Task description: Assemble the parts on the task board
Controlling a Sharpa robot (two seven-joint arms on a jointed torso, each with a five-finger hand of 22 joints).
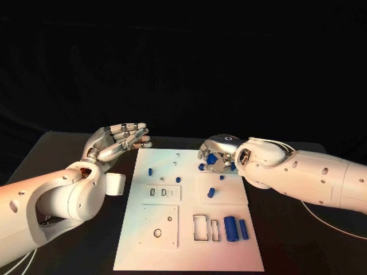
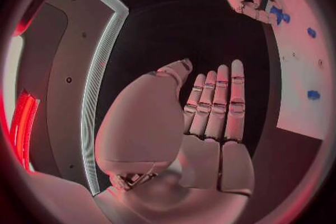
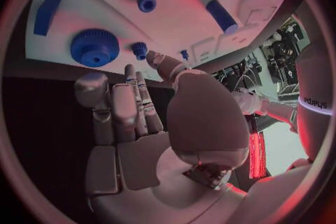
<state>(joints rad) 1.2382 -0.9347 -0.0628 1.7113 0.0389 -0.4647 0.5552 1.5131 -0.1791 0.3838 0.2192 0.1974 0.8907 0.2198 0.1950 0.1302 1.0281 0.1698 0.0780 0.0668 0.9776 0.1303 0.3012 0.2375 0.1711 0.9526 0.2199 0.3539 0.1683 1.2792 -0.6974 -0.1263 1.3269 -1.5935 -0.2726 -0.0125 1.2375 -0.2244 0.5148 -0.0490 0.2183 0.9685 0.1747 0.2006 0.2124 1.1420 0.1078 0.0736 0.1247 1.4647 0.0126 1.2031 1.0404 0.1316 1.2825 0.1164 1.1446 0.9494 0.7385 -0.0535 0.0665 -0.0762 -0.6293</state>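
Observation:
The white task board [image 1: 192, 240] lies in the middle of the black table. Two blue cylinders [image 1: 235, 228] lie side by side near its right edge, and small blue pegs [image 1: 151, 171] dot its far half. My right hand [image 1: 219, 153] hovers over the board's far right part, fingers curled above a blue gear [image 3: 94, 47] and a small blue peg [image 3: 140, 50]; I see nothing in its grasp. My left hand [image 1: 117, 143] hangs beside the board's far left corner, fingers straight and together, palm empty [image 2: 210, 123].
The board has several cut-out slots [image 1: 200, 227] and a round hole [image 1: 157, 233] in its near half. A blue block [image 3: 47, 14] and a blue cylinder [image 3: 221, 15] lie on the board near my right hand. Bare black table [image 1: 299, 246] flanks the board.

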